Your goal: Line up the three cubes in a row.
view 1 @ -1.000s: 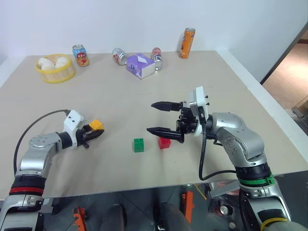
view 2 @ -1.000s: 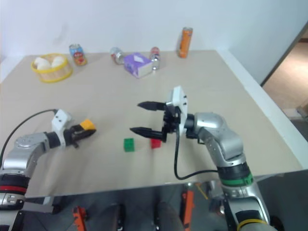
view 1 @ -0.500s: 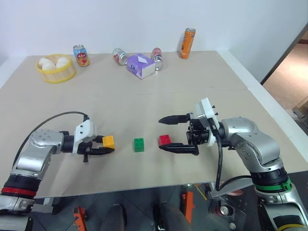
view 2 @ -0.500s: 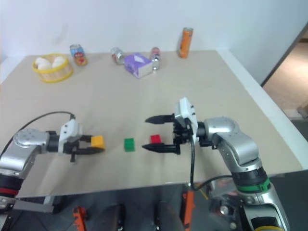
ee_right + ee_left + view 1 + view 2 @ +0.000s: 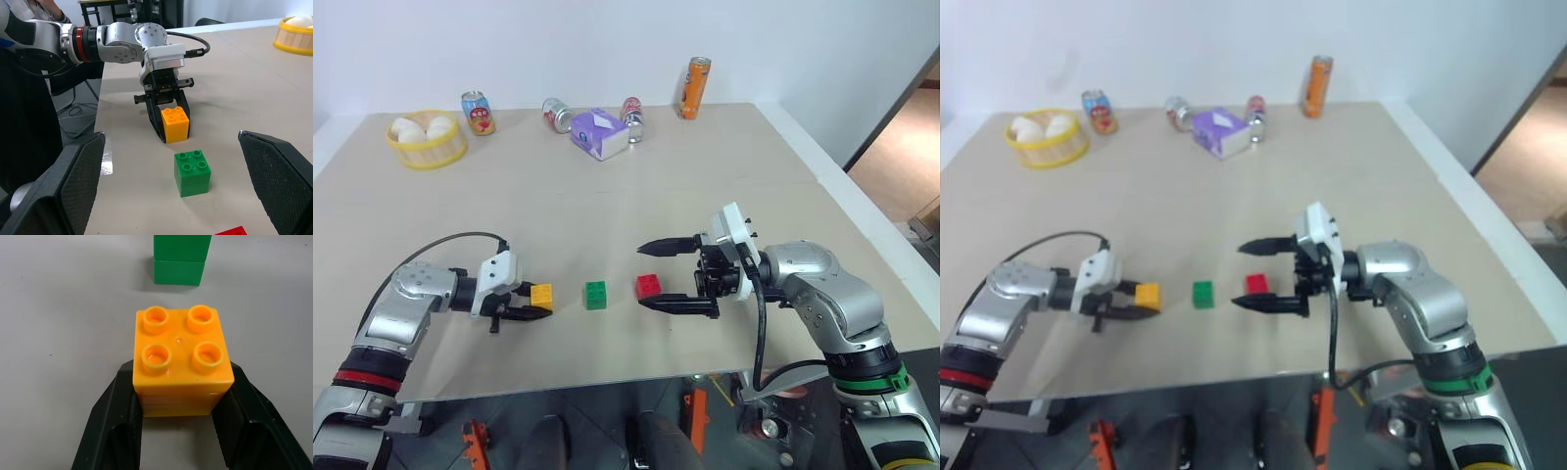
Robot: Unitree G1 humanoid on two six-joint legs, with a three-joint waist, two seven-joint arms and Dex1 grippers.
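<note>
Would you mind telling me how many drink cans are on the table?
4, all along the far edge: one upright beside the yellow basket, two lying either side of the purple box, an orange one upright further right.

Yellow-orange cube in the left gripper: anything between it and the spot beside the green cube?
Nothing visible. The yellow-orange cube, clamped in the left gripper, sits just left of the green cube, with only bare table between them. The red cube lies beyond the green one.

Bare table between cubes and far cans.
</note>
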